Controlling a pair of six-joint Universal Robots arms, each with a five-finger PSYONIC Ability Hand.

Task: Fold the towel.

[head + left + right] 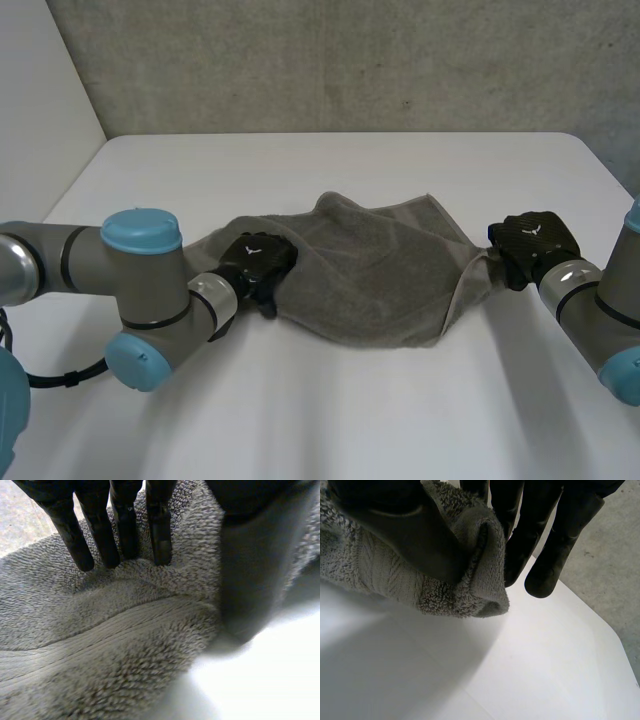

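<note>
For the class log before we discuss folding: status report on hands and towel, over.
Left hand resting on towel at its left edge. Right hand pinching its right corner. Towel rumpled between them, not yet folded. No obstruction seen.

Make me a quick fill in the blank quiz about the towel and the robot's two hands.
The towel is ___ in colour. The table under it is ___. The right hand pinches one end of it between its fingers and its ___. The left hand rests on the other end, on the head view's ___ side.
Missing words: grey, white, thumb, left.
</note>
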